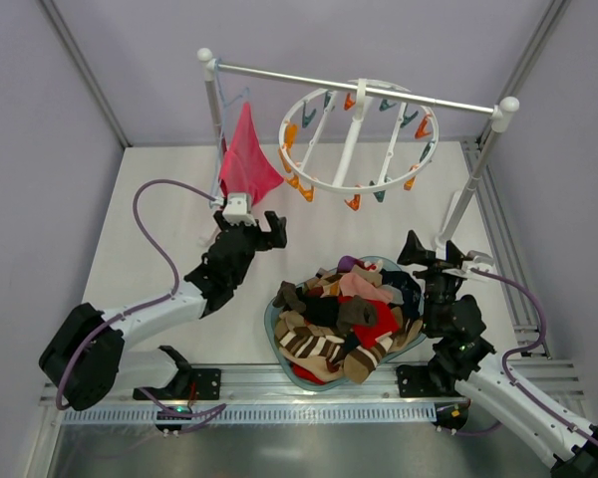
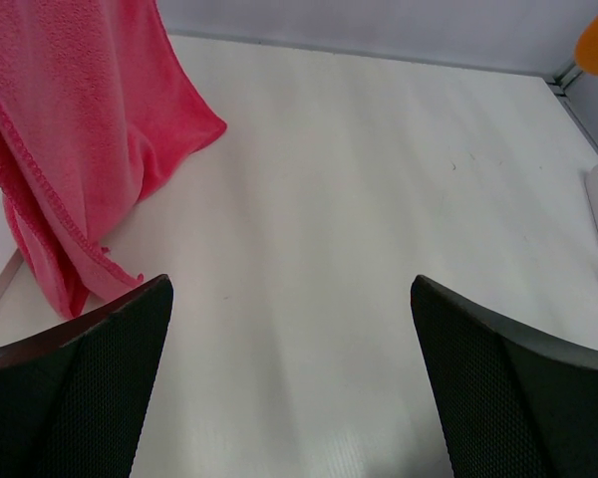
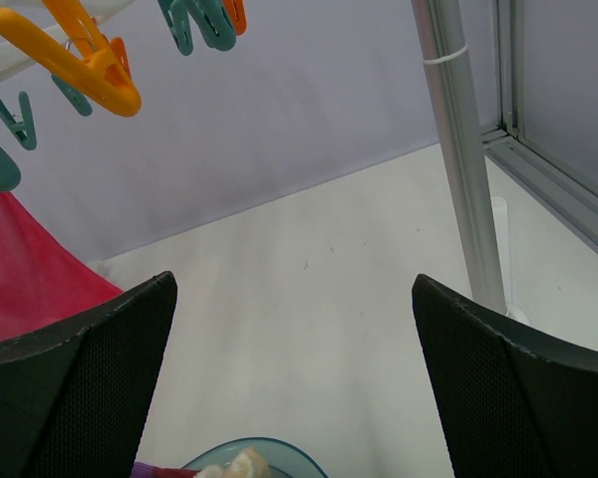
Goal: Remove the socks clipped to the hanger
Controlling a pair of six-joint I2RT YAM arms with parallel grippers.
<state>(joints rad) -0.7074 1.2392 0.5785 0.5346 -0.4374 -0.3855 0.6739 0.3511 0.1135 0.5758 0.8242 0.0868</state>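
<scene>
Hanger (image 1: pixel 331 187) clips look bare; socks (image 1: pixel 344 319) heaped in bowl (image 1: pixel 269 321)
Table (image 1: pixel 159 199) lies open under the rail (image 1: pixel 379 90) and hanger, bowl between the arms; the left tool (image 1: pixel 249 221), spread wide and empty, sits just beside the cloth (image 1: pixel 247 159) and could snag it, while the right tool (image 1: pixel 441 254), likewise spread and empty, may knock the post (image 1: pixel 478 179) if it swings out

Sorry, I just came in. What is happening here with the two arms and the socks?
No sock is clipped to the round hanger; the socks lie heaped in a teal bowl between the two arms. The left pincer and the right pincer are both open and hold nothing. A pink cloth hangs beside the hanger.
</scene>
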